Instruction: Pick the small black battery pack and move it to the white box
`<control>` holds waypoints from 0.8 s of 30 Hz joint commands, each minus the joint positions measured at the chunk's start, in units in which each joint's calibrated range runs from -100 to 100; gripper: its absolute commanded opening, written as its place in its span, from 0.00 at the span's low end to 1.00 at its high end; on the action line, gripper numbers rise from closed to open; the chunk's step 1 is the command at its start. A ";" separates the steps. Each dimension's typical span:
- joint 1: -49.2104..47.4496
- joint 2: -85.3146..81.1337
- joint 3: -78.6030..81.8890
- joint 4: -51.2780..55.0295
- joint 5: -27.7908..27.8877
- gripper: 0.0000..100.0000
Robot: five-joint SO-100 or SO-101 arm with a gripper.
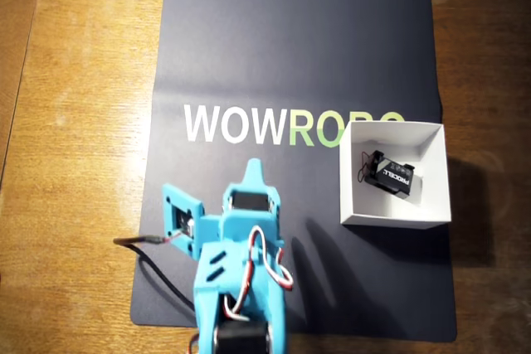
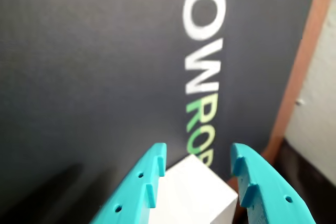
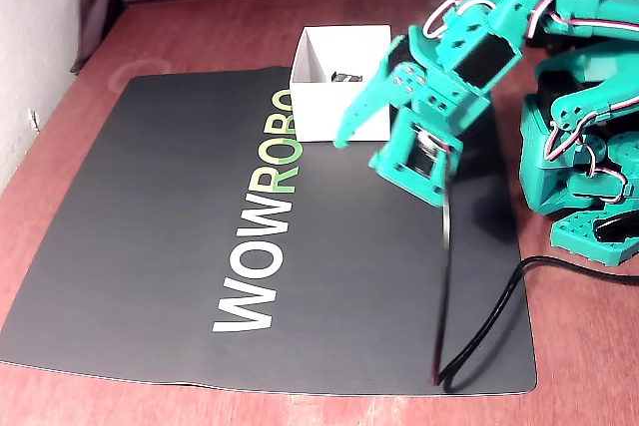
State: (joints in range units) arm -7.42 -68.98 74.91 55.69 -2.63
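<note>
The small black battery pack (image 1: 392, 174) lies inside the white box (image 1: 397, 220) at the mat's right side in the overhead view, its white lettering up and thin wires at its left end. In the fixed view only a dark bit of the battery pack (image 3: 346, 77) shows over the box wall (image 3: 329, 107). My teal gripper (image 1: 253, 173) hovers over the mat left of the box, open and empty. In the wrist view the gripper (image 2: 198, 153) frames a corner of the white box (image 2: 194, 195) between its spread fingers. From the fixed view, the gripper (image 3: 349, 132) hangs just in front of the box.
A dark mat (image 1: 290, 47) printed WOWROBO covers the wooden table (image 1: 83, 122). A black cable (image 3: 479, 346) trails from the wrist camera over the mat's near right corner. A second teal arm (image 3: 579, 137) stands at the right of the fixed view.
</note>
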 commanded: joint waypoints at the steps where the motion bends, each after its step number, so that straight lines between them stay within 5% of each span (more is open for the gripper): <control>1: 0.67 -3.66 1.60 2.85 2.65 0.14; 24: 2.90 -16.11 14.03 11.62 2.65 0.14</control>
State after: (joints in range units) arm -4.45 -84.66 89.00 67.03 -0.21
